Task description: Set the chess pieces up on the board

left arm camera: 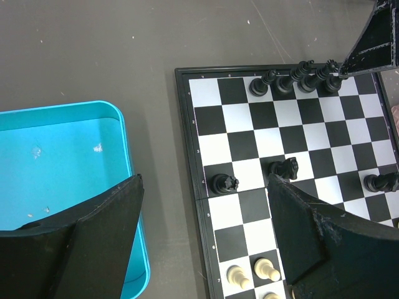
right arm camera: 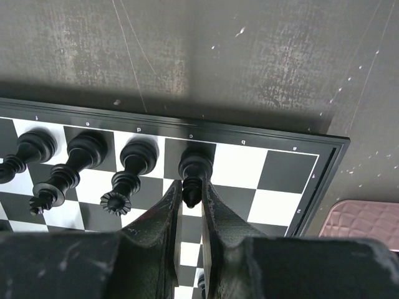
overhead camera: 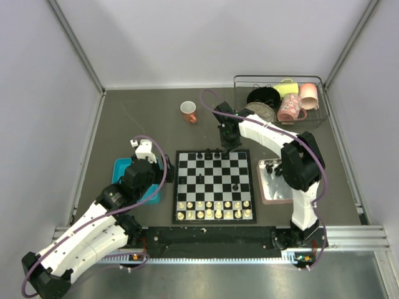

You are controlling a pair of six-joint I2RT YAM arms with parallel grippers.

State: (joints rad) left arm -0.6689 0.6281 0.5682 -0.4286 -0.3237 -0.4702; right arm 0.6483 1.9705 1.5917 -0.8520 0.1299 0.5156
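Matte right pincer (right arm camera: pixel 192 190), glossy rounded chess piece (right arm camera: pixel 195 163)

the far row of the board (overhead camera: pixel 206 180) is crowded in the middle: four black pieces (right arm camera: pixel 128 168) stand side by side. the right gripper (right arm camera: pixel 191 187) is pinched on the end piece (right arm camera: pixel 193 163), and its arm arches over the pink tray (overhead camera: pixel 269 199). the two squares right of that piece are bare, as are the two at the row's other corner. mid-board is open save three stray black pieces (left arm camera: pixel 224 183). white pieces (overhead camera: pixel 214 209) pack the two near rows. the left gripper (left arm camera: pixel 204 184), jaws wide, hangs over the strip between the teal tray (left arm camera: pixel 62 156) and the board. beyond the board the table lies bare up to a red cup (overhead camera: pixel 189 112) and a wire rack of mugs (overhead camera: pixel 280 99).
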